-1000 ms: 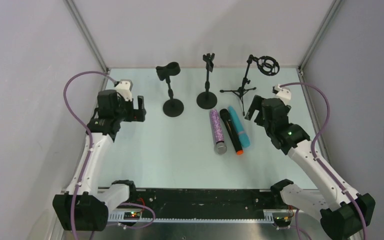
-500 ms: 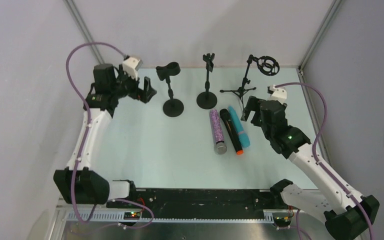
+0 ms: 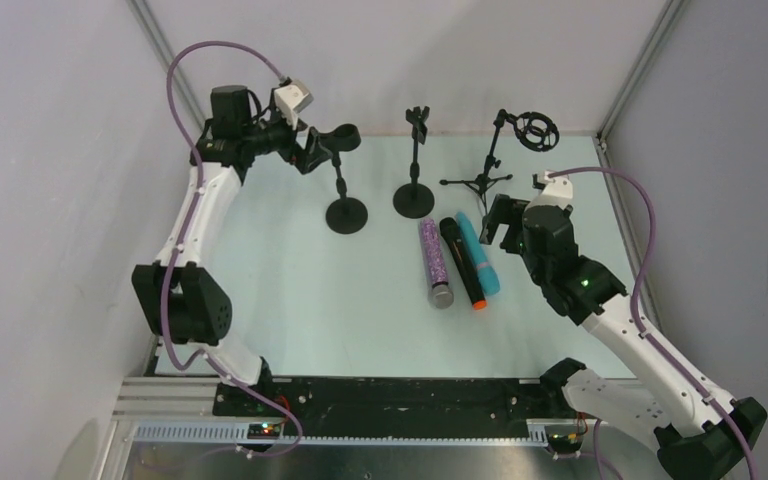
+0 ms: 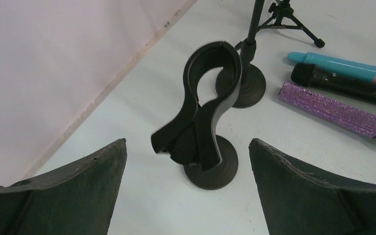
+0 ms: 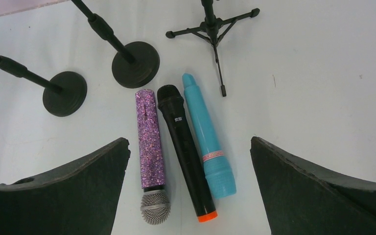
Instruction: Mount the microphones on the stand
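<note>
Microphones point(image 3: 463, 265) lie together near counter point(image 3: 290, 290) centre; right end effector point(image 3: 500, 222) beside them, left end effector point(image 3: 308, 152) at the clip stand point(image 4: 208, 112), both wide open, empty.

My left arm point(image 3: 192, 215) and right arm point(image 3: 632, 338) have white links and black joints. A purple cable point(image 3: 200, 50) loops off each wrist. A green light point(image 3: 582, 283) glows on the right one. I see broad black fingers point(image 4: 63, 196), scuffed at the edges.
</note>
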{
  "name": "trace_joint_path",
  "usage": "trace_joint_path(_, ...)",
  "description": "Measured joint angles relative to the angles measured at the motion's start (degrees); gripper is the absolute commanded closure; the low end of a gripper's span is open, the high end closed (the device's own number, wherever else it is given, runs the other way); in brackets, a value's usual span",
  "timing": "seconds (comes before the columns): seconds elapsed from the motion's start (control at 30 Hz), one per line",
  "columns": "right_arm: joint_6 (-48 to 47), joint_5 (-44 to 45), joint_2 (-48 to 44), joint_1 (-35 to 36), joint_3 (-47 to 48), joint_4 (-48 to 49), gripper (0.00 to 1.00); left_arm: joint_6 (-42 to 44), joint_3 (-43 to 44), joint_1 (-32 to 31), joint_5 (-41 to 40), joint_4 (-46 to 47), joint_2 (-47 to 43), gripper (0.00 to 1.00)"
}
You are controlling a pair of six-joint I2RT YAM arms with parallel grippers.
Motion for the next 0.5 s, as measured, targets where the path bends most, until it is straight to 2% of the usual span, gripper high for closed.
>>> trace_joint_path(0.37,-0.5,0.2,0.0,0.3,1.2,-0.9,0.01,4.4,6.4,-2.0,3.7,0.1,4.6,0.02)
trace_joint_path(0.5,-0.4,0.2,0.0,0.5,1.9,-1.1,0.01,6.4,8.5,-2.9,3.7,-0.9,6.5,0.11)
